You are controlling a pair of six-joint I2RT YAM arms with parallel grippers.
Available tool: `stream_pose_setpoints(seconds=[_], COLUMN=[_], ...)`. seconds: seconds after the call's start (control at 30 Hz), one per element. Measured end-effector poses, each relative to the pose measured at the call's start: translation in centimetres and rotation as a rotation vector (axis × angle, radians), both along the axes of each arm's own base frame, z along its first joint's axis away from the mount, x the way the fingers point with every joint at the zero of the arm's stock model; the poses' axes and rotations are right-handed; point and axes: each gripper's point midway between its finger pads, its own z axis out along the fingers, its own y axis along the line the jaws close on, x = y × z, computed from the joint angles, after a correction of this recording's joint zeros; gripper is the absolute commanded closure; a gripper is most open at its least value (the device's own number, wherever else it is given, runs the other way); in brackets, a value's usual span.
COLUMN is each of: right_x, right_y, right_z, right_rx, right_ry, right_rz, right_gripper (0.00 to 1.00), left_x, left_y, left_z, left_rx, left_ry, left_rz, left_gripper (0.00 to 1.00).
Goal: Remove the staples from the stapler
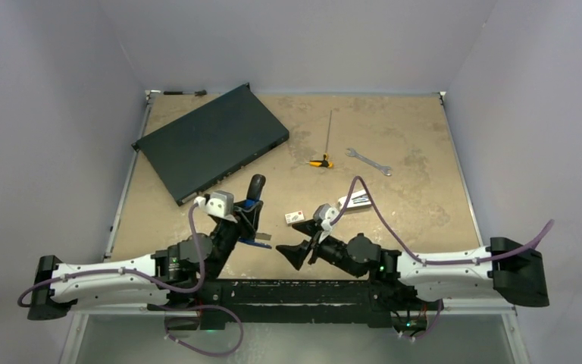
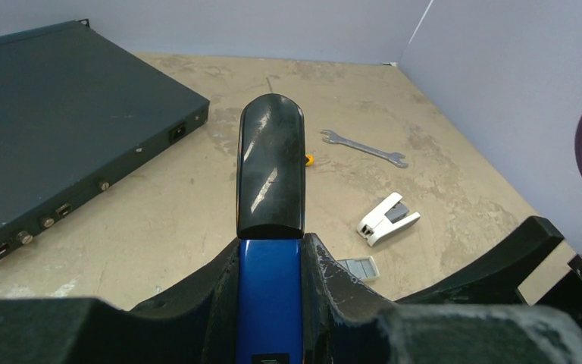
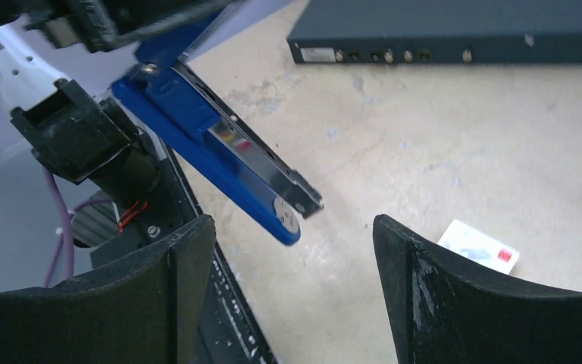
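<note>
A blue stapler [image 1: 254, 203] with a glossy black top [image 2: 270, 167] is tilted up off the table, and my left gripper [image 2: 270, 262] is shut on its blue body [image 2: 270, 303]. In the right wrist view the stapler [image 3: 220, 152] hangs open, its shiny metal magazine lying along the blue base with the tip pointing down. My right gripper [image 3: 292, 227] stands open just below that tip, with nothing between its fingers [image 3: 189, 258]; from above it [image 1: 297, 254] is right of the stapler. No staples can be made out.
A dark flat equipment box [image 1: 211, 141] lies at the back left. A small white box with a red label [image 1: 295, 217], a white staple remover [image 1: 355, 200], a wrench [image 1: 369, 161] and a yellow-handled T-tool [image 1: 326, 144] lie on the tan table.
</note>
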Motion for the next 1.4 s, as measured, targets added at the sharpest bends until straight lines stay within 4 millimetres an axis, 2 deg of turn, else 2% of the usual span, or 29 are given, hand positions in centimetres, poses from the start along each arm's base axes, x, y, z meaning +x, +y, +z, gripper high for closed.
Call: stream_pose_setpoints(seconds=[0.1,0.23,0.3,0.4,0.57,0.63,0.77,0.9,1.1,1.2,1.4], right_x=[-0.1,-0.1,-0.1,0.0,0.1,0.0,0.2,0.3,0.2,0.2,0.0], right_y=[1.0,2.6,2.8,2.7,1.1,0.0,-1.6,-2.7,-3.5,-3.4,-2.6], right_z=[0.4,-0.5,-1.0,-0.4,1.9,2.8,3.7,3.7,2.4,1.9,0.4], right_rx=[-0.019,-0.075,-0.090,-0.072,0.018,0.057,0.101,0.114,0.089,0.069,-0.038], right_ry=[-0.107,-0.174,-0.186,-0.193,-0.194,-0.188,-0.166,-0.140,-0.117,-0.121,-0.229], right_rz=[0.046,0.092,0.099,0.091,0.052,0.034,-0.005,-0.029,-0.037,-0.032,0.024], right_gripper=[0.28,0.29,0.29,0.30,0.30,0.30,0.31,0.31,0.31,0.28,0.26], left_x=[0.2,0.7,0.9,1.8,5.2,5.7,6.2,6.6,5.6,5.0,3.3], left_y=[0.2,0.2,0.2,-0.2,0.6,0.7,-0.5,-1.9,-2.1,-1.9,-2.6], left_z=[-0.1,-0.4,-0.9,-2.0,-5.4,-6.6,-8.7,-9.0,-9.4,-8.8,-6.4], left_rx=[0.020,0.066,0.093,0.140,0.197,0.224,0.298,0.318,0.320,0.305,0.257], left_ry=[0.022,0.050,0.064,0.095,0.202,0.234,0.307,0.354,0.391,0.396,0.397], left_rz=[0.026,0.078,0.100,0.110,0.146,0.143,0.095,0.051,0.000,-0.025,-0.134], left_gripper=[1.00,1.00,1.00,1.00,1.00,1.00,1.00,1.00,1.00,1.00,1.00])
